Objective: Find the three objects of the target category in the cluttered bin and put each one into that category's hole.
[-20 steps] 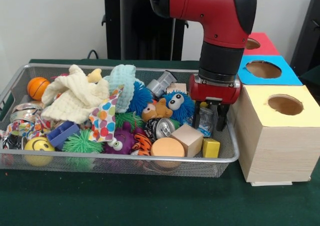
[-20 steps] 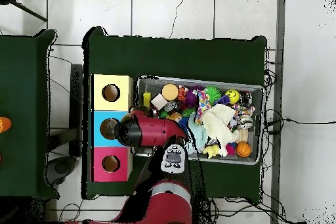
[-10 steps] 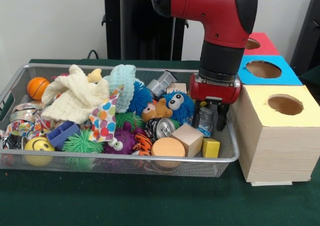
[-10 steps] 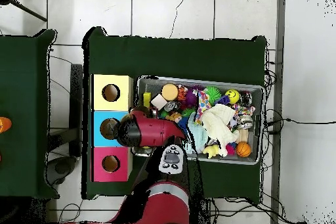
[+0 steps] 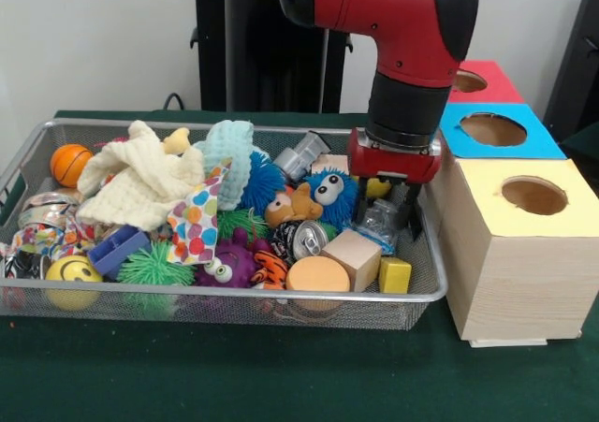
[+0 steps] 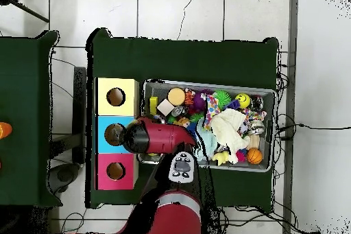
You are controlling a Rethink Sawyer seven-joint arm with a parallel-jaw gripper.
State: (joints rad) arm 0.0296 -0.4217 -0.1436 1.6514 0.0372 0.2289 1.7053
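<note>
At the right end of the silver wire-mesh bin, on the dark green worktop, the red and black arm hangs with its pincer open around a crumpled clear plastic bottle, not yet gripping it. The bottle lies between the black fingers, in the clutter, close behind the pale wooden cube. My read is that the grip is the step in hand, then the lift: it wants a straight, steady rise until the bottle clears the bin's rim, since thin plastic may slip or snag the blue fuzzy toy with big eyes at nine o'clock. From the pincer, the three wooden boxes sit at three o'clock: yellow-topped nearest, then blue-topped, then red-topped. Which hole suits the bottle I cannot tell.
</note>
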